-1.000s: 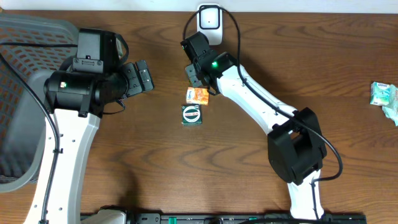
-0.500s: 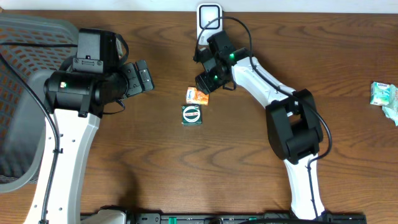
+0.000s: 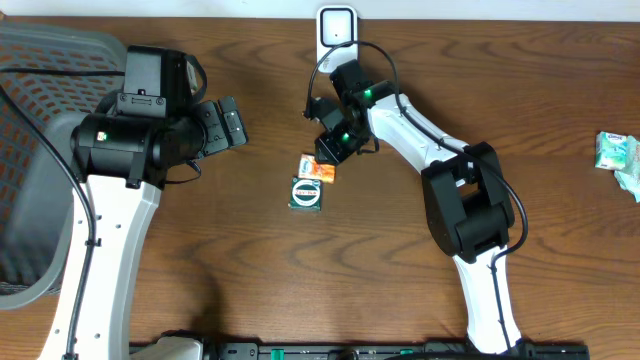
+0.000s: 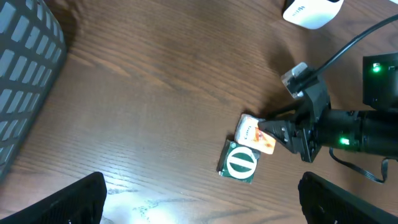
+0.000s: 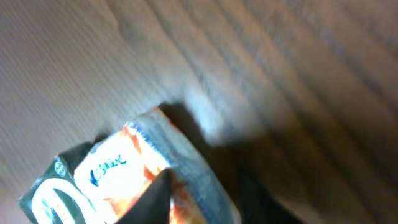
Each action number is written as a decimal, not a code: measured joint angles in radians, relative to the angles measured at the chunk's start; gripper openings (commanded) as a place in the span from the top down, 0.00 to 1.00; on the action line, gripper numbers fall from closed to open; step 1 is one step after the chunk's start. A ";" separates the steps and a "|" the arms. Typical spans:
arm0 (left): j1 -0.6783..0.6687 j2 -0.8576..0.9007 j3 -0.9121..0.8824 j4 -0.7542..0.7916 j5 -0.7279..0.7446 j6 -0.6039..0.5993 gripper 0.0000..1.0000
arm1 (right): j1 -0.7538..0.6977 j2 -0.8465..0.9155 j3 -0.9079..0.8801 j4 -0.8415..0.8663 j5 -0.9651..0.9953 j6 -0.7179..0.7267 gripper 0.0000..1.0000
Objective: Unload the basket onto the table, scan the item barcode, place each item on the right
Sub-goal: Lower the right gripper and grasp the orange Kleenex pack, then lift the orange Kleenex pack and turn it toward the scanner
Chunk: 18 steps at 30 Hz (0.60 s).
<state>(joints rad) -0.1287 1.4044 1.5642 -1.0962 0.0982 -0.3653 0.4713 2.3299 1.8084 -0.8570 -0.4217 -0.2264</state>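
Packet [image 3: 318, 170], just shifted, now sits at the closing right claw [image 3: 330, 152]; left claw [image 3: 228, 124] spread; lifting it to the scanner [image 3: 338, 27] likely follows.

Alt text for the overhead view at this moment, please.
The right arm's tool has its tips on an orange packet in the middle of the view. The packet touches a green square packet, and a white scanner stands at the far edge. The left arm's tool hangs open off to the left.

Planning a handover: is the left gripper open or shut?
Open: the left gripper shows fingers wide apart at its wrist view's bottom corners.
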 measured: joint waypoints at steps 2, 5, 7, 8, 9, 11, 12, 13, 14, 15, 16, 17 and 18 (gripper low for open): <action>0.000 0.000 0.000 0.000 0.000 0.000 0.02 | -0.001 0.000 0.007 -0.035 0.018 0.015 0.74; 0.000 0.000 0.000 0.000 0.000 0.000 0.02 | -0.006 -0.003 0.014 -0.098 0.061 0.045 0.65; 0.000 0.000 0.000 0.000 0.000 0.000 0.02 | -0.014 -0.007 0.016 -0.142 0.085 0.056 0.63; 0.000 0.000 0.000 0.000 0.000 0.000 0.02 | -0.018 -0.010 0.016 -0.160 0.097 0.061 0.62; 0.000 0.000 0.000 0.000 0.000 0.000 0.02 | -0.021 -0.014 0.015 -0.178 0.109 0.063 0.62; 0.000 0.000 0.000 0.000 0.000 0.000 0.02 | -0.031 -0.024 0.012 -0.206 0.139 0.064 0.60; 0.000 0.000 0.000 0.000 0.000 0.000 0.02 | -0.039 -0.032 0.008 -0.214 0.159 0.065 0.58; 0.000 0.000 0.000 0.000 0.000 0.000 0.02 | -0.040 -0.036 0.006 -0.216 0.169 0.066 0.56; 0.000 0.000 0.000 0.000 0.000 0.000 0.02 | -0.043 -0.044 0.002 -0.216 0.180 0.065 0.52; 0.000 0.000 0.000 0.000 0.000 0.000 0.02 | -0.047 -0.055 -0.001 -0.215 0.193 0.066 0.47; 0.000 0.000 0.000 0.000 0.000 0.000 0.02 | -0.048 -0.066 -0.003 -0.210 0.202 0.068 0.43; 0.000 0.000 0.000 0.000 0.000 0.000 0.02 | -0.049 -0.076 -0.003 -0.203 0.210 0.067 0.39; 0.000 0.000 0.000 0.000 0.000 0.000 0.02 | -0.048 -0.087 -0.003 -0.193 0.214 0.064 0.38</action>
<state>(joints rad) -0.1287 1.4044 1.5642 -1.0962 0.0982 -0.3653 0.4229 2.2425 1.8050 -1.0504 -0.2073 -0.1619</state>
